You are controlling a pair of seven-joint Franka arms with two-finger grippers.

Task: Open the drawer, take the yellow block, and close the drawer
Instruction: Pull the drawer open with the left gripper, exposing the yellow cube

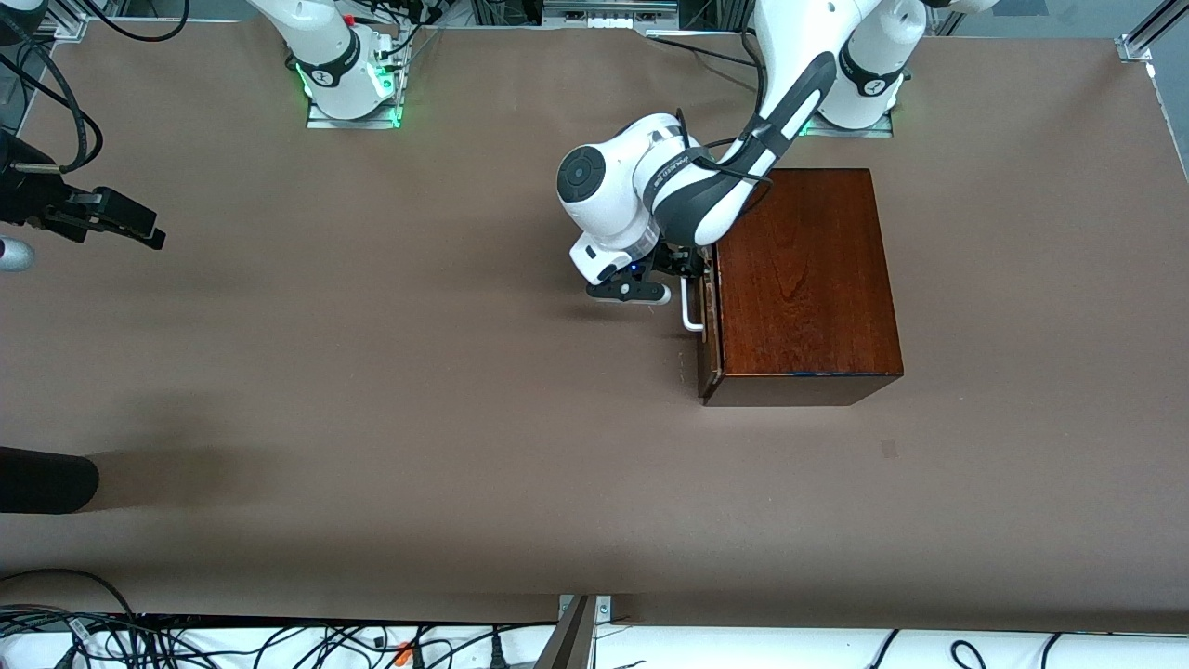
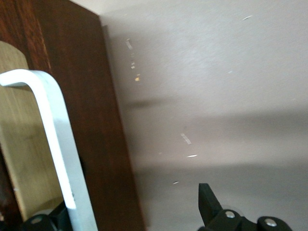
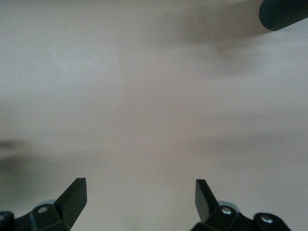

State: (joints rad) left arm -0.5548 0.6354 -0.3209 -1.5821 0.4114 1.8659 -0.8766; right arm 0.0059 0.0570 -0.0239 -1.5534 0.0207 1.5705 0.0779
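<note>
Barely begun, judging by the scene: drawer (image 1: pixel 710 321) at most cracked a sliver out of the dark wooden box (image 1: pixel 803 279), no yellow block anywhere in sight, presumably inside. Opening, taking the block and closing all left to do. Left gripper (image 1: pixel 685 271) down at the drawer front, spread wide around the white handle (image 1: pixel 690 312); in the left wrist view, handle bar (image 2: pixel 57 139) running between the two black fingertips, one fingertip (image 2: pixel 208 198) well clear on the worktop side, the other tucked close by the bar against the drawer face (image 2: pixel 86 125). No squeeze on the bar yet, as far as can be told. Box sitting toward the left arm's end of the worktop (image 1: pixel 418 390), drawer front facing the right arm's end. Right gripper (image 1: pixel 121 223) waiting over bare worktop at the right arm's end, well apart from the box, spread wide and holding nothing, as the right wrist view shows with both fingertips (image 3: pixel 74 195) far apart.
</note>
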